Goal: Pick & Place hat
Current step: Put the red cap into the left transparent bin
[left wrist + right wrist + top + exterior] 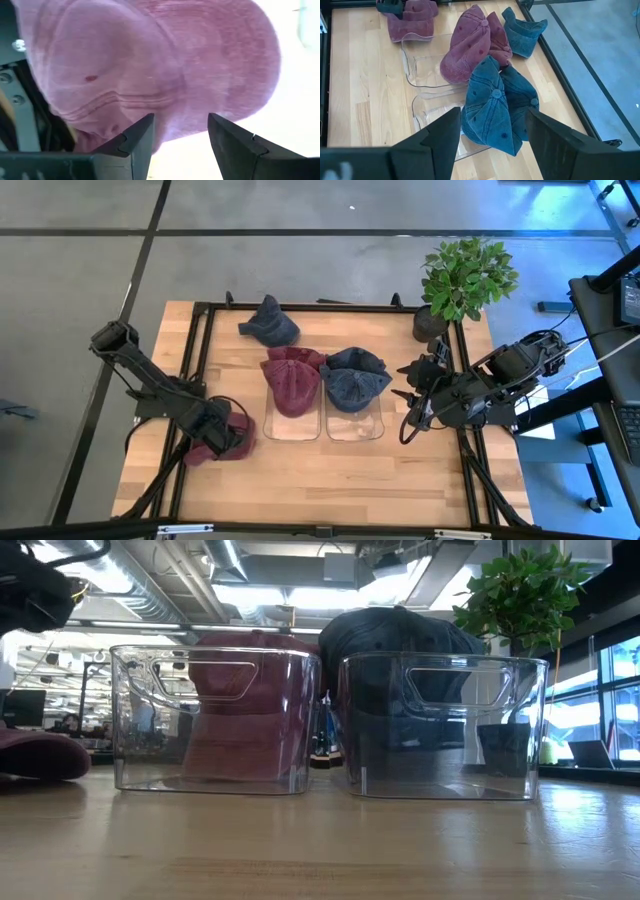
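A maroon hat [212,448] lies on the table at the front left; it also shows in the low view [40,755] and fills the left wrist view [150,60]. My left gripper [228,436] hangs open above it [177,135], clear of it in the low view [35,590]. Maroon hats [292,380] are heaped in the left clear bin [292,430]. Blue hats [355,378] are heaped in the right clear bin [356,430]. Another blue hat [270,325] lies on the table at the far side. My right gripper [408,402] is open and empty to the right of the bins [492,117].
A potted plant [465,275] stands at the table's far right corner. A black frame [200,310] runs along the table's edges. Bare wood [330,480] lies in front of the bins.
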Robot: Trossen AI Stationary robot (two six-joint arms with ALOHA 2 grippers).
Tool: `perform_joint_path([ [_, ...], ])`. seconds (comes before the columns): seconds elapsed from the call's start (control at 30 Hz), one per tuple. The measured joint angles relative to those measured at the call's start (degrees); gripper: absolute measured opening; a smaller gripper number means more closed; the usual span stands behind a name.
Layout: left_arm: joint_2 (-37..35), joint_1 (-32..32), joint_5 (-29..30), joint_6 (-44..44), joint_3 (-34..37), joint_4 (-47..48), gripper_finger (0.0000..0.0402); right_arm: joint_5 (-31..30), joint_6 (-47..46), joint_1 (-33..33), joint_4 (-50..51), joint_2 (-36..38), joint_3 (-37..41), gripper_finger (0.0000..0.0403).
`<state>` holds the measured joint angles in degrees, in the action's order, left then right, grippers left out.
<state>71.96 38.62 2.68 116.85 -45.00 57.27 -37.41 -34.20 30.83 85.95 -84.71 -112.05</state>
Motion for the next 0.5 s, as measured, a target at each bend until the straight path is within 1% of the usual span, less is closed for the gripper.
perform_joint_path([
  [0.27,1.25,0.23,-0.78,4.0,3.04,-0.68,0.0175,0.0,0.15,0.0,0.0,0.0,0.0,0.0222],
  [0.4,1.86,0.23,-0.39,3.09,3.17,-0.61,0.0172,0.0,0.28,0.0,0.0,0.0,-0.02,0.0222],
  [0.5,1.86,0.23,-0.46,2.99,3.17,-0.63,0.0162,-0.02,0.38,0.0,0.0,0.0,-0.02,0.0222],
])
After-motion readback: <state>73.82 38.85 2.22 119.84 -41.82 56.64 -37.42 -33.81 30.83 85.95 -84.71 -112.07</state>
